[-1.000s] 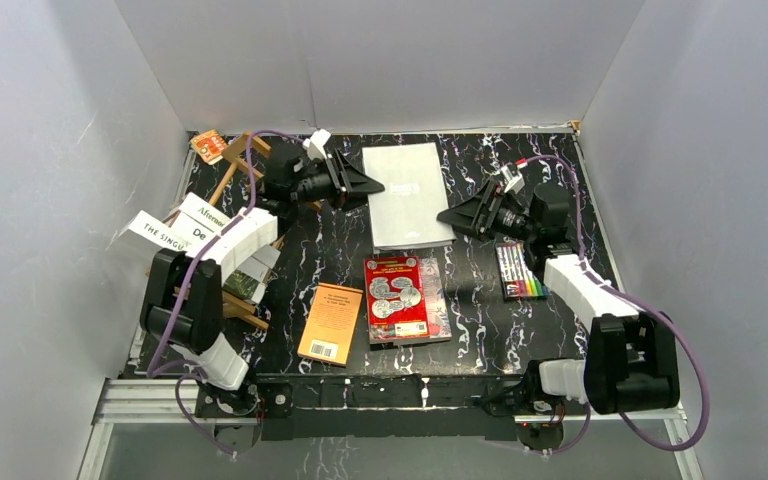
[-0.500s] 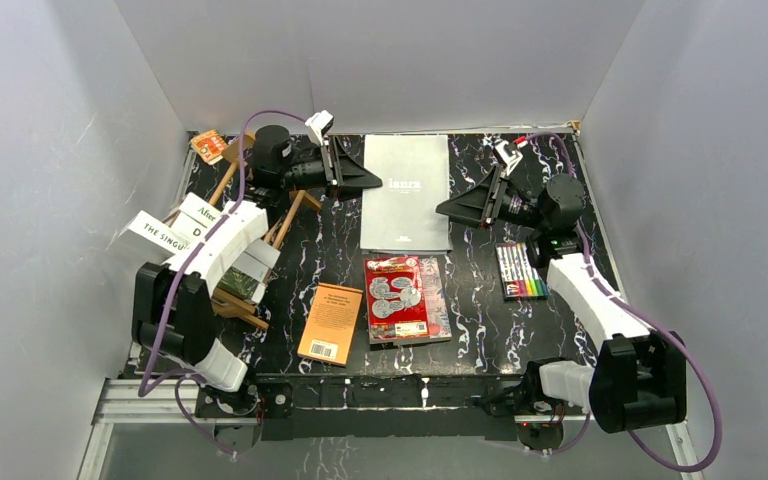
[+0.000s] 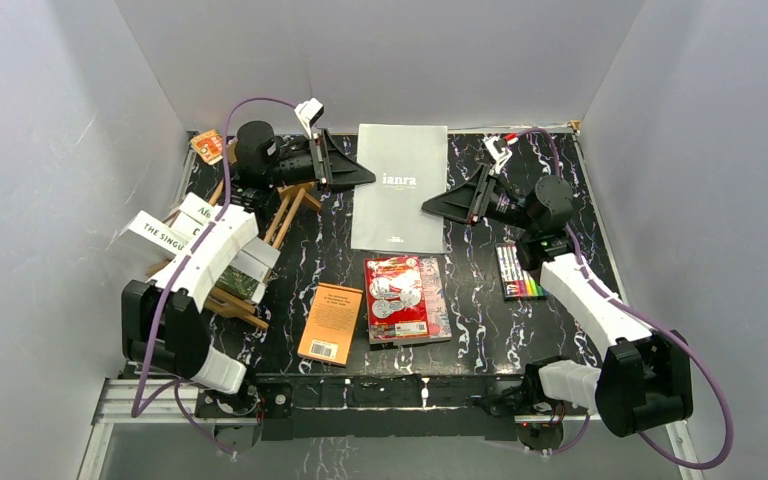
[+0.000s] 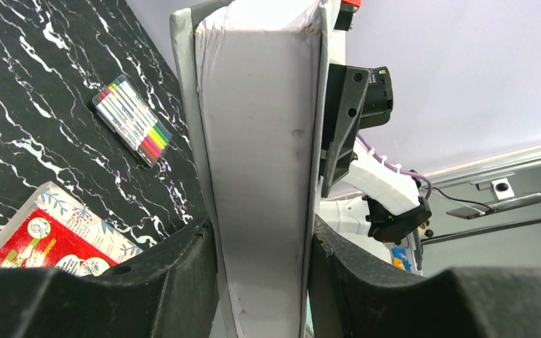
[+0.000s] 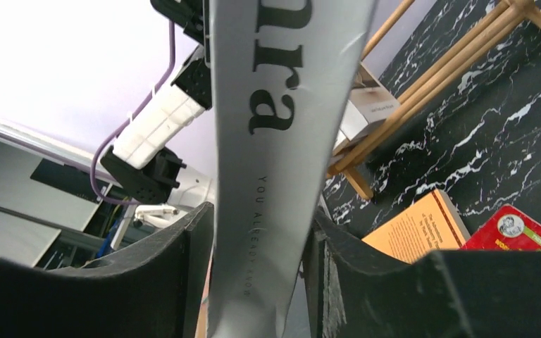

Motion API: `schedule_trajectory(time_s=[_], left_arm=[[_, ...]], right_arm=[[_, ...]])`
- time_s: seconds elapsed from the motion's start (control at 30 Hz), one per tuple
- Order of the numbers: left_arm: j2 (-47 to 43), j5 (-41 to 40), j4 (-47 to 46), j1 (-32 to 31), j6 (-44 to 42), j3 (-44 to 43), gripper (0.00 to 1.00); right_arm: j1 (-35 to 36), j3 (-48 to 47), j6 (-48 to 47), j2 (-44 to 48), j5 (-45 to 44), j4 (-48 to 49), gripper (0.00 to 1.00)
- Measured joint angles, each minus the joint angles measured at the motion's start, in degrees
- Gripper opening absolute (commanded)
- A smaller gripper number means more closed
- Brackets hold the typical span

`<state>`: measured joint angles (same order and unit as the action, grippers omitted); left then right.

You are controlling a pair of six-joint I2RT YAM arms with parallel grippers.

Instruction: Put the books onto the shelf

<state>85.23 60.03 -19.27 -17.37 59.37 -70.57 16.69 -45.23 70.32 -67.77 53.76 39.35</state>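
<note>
Across the far middle of the black table [image 3: 480,330], well to the right of the wooden shelf [image 3: 290,205] that stands under my left arm, the grey book [image 3: 400,190] hangs raised off the surface. Its long axis runs away from my bases, and the shelf lies off its left edge, so my left arm is the nearer one for the carry. My left gripper [image 3: 368,178] is clamped on the book's left edge and my right gripper [image 3: 430,207] pinches the right edge. A red book [image 3: 397,297] and an orange book [image 3: 331,323] lie flat nearer me.
</note>
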Motion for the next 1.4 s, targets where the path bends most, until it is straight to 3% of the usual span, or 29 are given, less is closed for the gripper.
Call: schedule_trajectory(time_s=[0.2,0.43,0.53,0.63,0.8,1.07,1.23,1.4], left_arm=[[-1.8,0.0,-1.4,0.4,0.2,0.0,0.32],[-3.2,-0.2,-0.9,0.9,-0.8,0.0,0.61],[-4.4,-2.2,3.7,1.1,-3.5,-0.6,0.77],[-5.8,-5.8,10.4,1.5,-7.6,-2.9,0.87],[-9.0,-16.0,23.9,2.2,-15.2,-8.7,0.9],[-19.0,-41.2,41.4,2.5,-24.4,-17.0,0.9],[-29.2,-55.0,46.2,2.6,-27.3,-19.7,0.91],[-38.4,-61.6,48.5,2.6,-30.8,-21.3,0.92]], right_arm=[[1.4,0.0,1.1,1.5,-4.0,0.7,0.44],[2.4,0.0,1.5,2.1,-6.3,0.6,0.4],[2.5,0.0,0.6,2.2,-7.4,-0.2,0.39],[2.6,-0.4,-0.9,2.3,-8.8,-2.6,0.38],[3.0,-2.1,-3.8,2.3,-11.1,-6.5,0.37],[5.7,-9.2,-14.9,0.7,-16.3,-16.5,0.37],[8.5,-18.3,-24.7,-3.3,-21.2,-23.2,0.37],[12.7,-24.3,-33.3,-7.7,-27.0,-26.2,0.37]])
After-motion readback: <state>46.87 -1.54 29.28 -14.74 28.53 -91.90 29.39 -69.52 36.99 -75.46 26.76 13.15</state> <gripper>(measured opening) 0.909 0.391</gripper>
